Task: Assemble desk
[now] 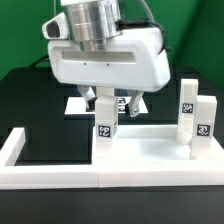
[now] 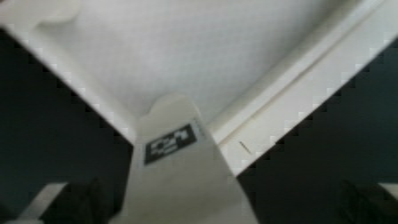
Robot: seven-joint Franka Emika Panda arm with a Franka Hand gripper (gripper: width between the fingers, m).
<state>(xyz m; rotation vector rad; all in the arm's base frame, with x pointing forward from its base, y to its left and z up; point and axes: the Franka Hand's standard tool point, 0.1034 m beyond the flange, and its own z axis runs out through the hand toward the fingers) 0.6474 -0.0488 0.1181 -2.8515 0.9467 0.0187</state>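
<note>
Claw (image 1: pixel 110 103) is let go and spread wide, hanging low over the middle of the table with a finger (image 1: pixel 99 101) on each side of an upright white leg (image 1: pixel 105 128). Pretty sure nothing's pinched, since the wrist view shows dark fingertips (image 2: pixel 47 200) sitting well off to both sides of that leg (image 2: pixel 178 165), with a gap each way.

Going front to back in the exterior view: first up is the long low white border wall (image 1: pixel 60 172), running right across the front and hooking back at the exterior view's left. That's the thing fencing everything in. The leg under the claw stands right behind the wall's front run, tag facing the camera. Can't tell if its foot touches the wall or just sits close.

Over on the exterior view's right, two more tagged legs (image 1: pixel 195 122) stand upright side by side, touching or nearly so, also just behind the wall.

Behind the claw, the chunky white gripper housing (image 1: pixel 108 58) blocks most of the view. A bit of a white sheet with black markers peeks out on the black table (image 1: pixel 40 115) back there. From the wrist view the tabletop (image 2: pixel 214 60) shows as a broad pale slab with a raised rim, past the leg's top.
</note>
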